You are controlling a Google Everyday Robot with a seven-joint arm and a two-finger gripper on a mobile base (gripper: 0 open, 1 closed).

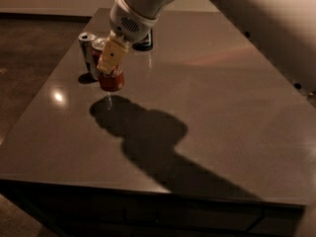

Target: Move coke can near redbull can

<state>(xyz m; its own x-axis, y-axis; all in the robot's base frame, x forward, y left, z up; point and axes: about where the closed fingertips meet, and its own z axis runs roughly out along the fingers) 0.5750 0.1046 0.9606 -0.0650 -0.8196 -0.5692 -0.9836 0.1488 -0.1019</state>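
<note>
Near the far-left tabletop corner, pinching the upright red Coca-Cola can in the cream-fingered gripper, just beside the slim silver-grey can; likely further back and down next.

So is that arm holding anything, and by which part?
Yes: the gripper, beside the redbull can, holds the coke can, jaws clamped on its upper half.
</note>
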